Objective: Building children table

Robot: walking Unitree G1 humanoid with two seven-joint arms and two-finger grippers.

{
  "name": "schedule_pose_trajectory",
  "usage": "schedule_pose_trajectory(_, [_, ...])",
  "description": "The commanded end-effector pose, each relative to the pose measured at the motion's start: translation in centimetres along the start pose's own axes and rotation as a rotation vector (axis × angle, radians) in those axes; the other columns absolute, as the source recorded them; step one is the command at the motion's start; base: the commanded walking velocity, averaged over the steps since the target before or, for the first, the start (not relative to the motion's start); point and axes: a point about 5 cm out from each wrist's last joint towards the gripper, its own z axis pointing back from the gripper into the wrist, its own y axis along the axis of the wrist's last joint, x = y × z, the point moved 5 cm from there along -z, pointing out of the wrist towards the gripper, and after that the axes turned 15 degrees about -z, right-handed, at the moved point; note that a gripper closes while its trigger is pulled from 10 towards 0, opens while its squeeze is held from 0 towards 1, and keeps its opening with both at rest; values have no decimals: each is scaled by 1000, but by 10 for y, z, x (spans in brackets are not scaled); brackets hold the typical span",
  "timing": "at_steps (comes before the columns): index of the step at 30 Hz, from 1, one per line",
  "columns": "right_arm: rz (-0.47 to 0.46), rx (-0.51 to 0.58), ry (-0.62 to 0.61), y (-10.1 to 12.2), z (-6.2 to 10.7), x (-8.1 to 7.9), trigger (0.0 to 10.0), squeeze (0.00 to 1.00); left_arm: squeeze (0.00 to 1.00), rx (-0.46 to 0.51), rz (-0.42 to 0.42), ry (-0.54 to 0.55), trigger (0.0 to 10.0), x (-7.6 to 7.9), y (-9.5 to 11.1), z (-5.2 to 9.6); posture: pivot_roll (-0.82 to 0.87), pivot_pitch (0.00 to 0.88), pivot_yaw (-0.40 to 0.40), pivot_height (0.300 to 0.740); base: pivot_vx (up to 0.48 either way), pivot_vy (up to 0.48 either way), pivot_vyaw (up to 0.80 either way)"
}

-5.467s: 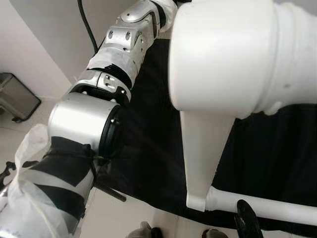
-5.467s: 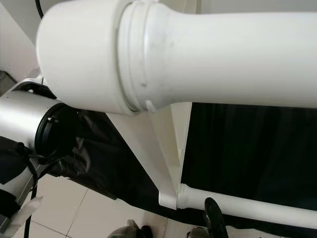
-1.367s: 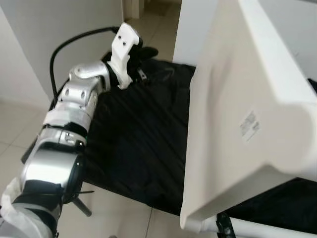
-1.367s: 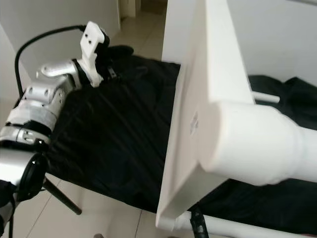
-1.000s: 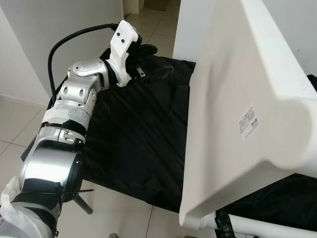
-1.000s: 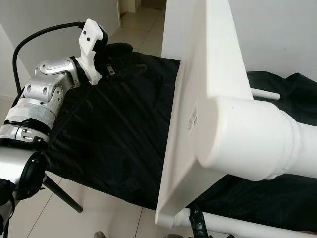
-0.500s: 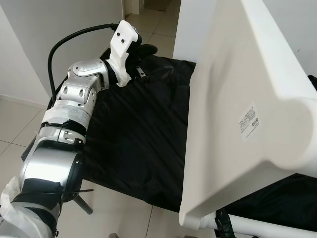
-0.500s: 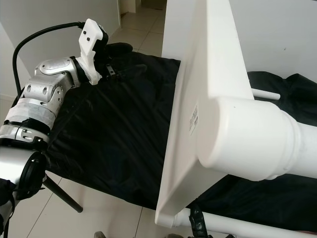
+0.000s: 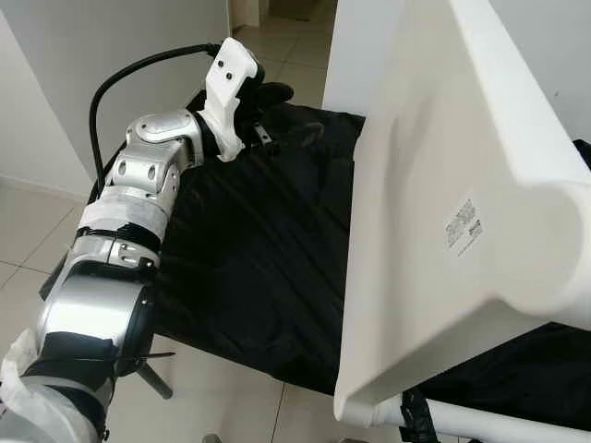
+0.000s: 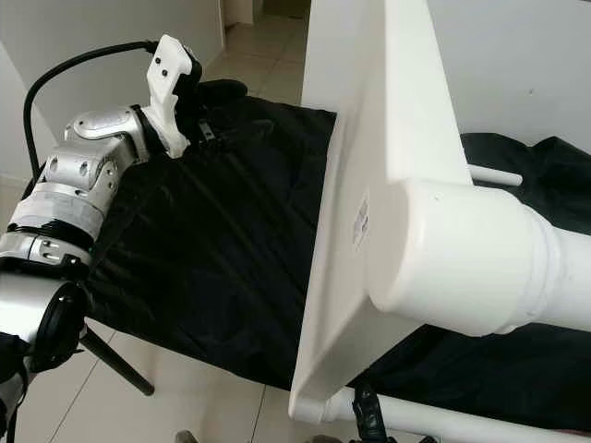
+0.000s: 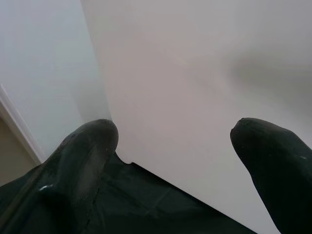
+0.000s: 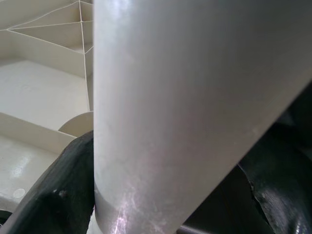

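The white table top [image 9: 434, 185] stands on its edge on a black cloth [image 9: 259, 258]. One thick white leg [image 10: 480, 258] juts from its near corner toward me. A second white leg [image 10: 462, 426] lies level along the near bottom edge, with my right gripper [image 10: 365, 411] shut on it. In the right wrist view the fingers [image 12: 53, 195] flank this leg [image 12: 185, 97], with the ribbed underside [image 12: 44, 87] behind. My left arm reaches to the top's far edge. There the left gripper [image 9: 268, 92] is open, its fingertips [image 11: 87, 161] apart before the white panel [image 11: 195, 73].
The black cloth covers a low stand with a dark strut [image 9: 152, 380] over a tiled floor [image 9: 28, 240]. A third white leg juts out behind the table top. White walls [image 9: 92, 55] close in on the left and behind.
Since 5.5 s ago my left arm has stretched out to the table top's far edge, and the big leg no longer crowds the view. Nothing has moved in the last second.
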Motion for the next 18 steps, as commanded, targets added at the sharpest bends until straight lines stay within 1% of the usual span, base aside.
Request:
schedule_pose_trajectory(1, [505, 59, -167, 33, 85, -106, 10000, 0, 0, -3, 3, -14, 10000, 2, -1, 0, -296, 73, 326, 740, 0, 0, 0])
schedule_pose_trajectory(11, [505, 59, -167, 33, 85, -106, 10000, 0, 0, -3, 3, -14, 10000, 2, -1, 0, -296, 73, 326, 740, 0, 0, 0])
schedule_pose_trajectory(12, [511, 42, -172, 34, 86, -107, 10000, 0, 0, 0, -1, -12, 10000, 2, 0, 0, -296, 0, 0, 740, 0, 0, 0])
schedule_pose_trajectory(13, [524, 85, -146, 50, 70, -101, 10000, 0, 0, -27, 96, 49, 10000, 20, -30, 28, -209, 0, 0, 740, 0, 0, 0])
schedule_pose_trajectory(14, [530, 120, -126, 62, 58, -96, 10000, 0, 0, -50, 166, 98, 10000, 36, -48, 50, -209, 0, 0, 740, 0, 0, 0])
schedule_pose_trajectory(15, [532, 147, -112, 70, 49, -93, 10000, 0, 0, -69, 212, 130, 10000, 48, -58, 65, -208, 0, 0, 740, 0, 0, 0])
schedule_pose_trajectory(16, [534, 163, -108, 74, 46, -91, 10000, 0, 0, -78, 242, 151, 10000, 55, -63, 71, -209, 0, 0, 740, 0, 0, 0])
schedule_pose_trajectory(18, [534, 163, -108, 74, 46, -91, 10000, 0, 0, -78, 242, 151, 10000, 55, -63, 71, -209, 0, 0, 740, 0, 0, 0])
